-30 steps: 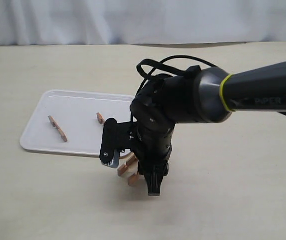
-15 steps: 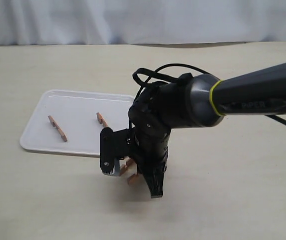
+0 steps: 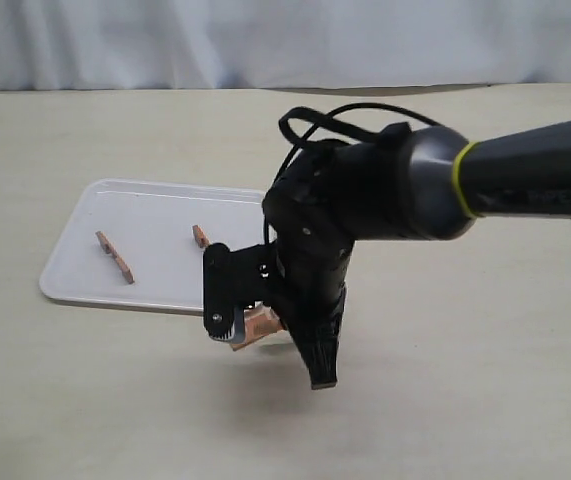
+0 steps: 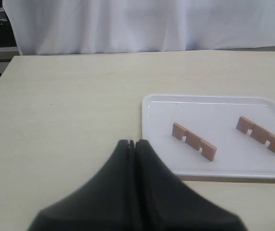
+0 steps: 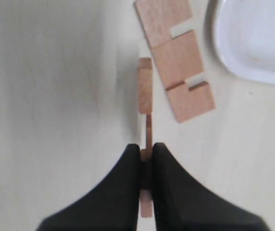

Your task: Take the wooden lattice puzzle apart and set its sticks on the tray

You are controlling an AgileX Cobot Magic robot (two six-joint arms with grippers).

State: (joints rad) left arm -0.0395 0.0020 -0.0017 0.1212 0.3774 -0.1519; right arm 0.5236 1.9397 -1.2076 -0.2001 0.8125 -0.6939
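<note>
The white tray [image 3: 75,270] holds two notched sticks [image 3: 115,257] [image 3: 200,237]; the left wrist view shows the same tray [image 4: 149,103] and sticks [image 4: 194,140] [image 4: 261,134]. My right gripper [image 3: 317,370] reaches down just in front of the tray's near right corner. It is shut [image 5: 146,149] on a third stick [image 5: 145,86], held edge-on, whose end shows reddish-brown beside the arm [image 3: 260,325]. A fourth stick [image 5: 176,62] lies flat on the table beside the tray rim [image 5: 233,62]. My left gripper [image 4: 131,143] is shut on nothing, short of the tray.
The pale table top runs on all sides, with a white curtain along its far edge. The right arm's thick black body [image 3: 365,200] hides the tray's near right corner in the exterior view.
The right gripper has risen a little with the stick between its fingers; that stick is now off the table, apart from the one left lying there. The sticks on the tray have not moved.
</note>
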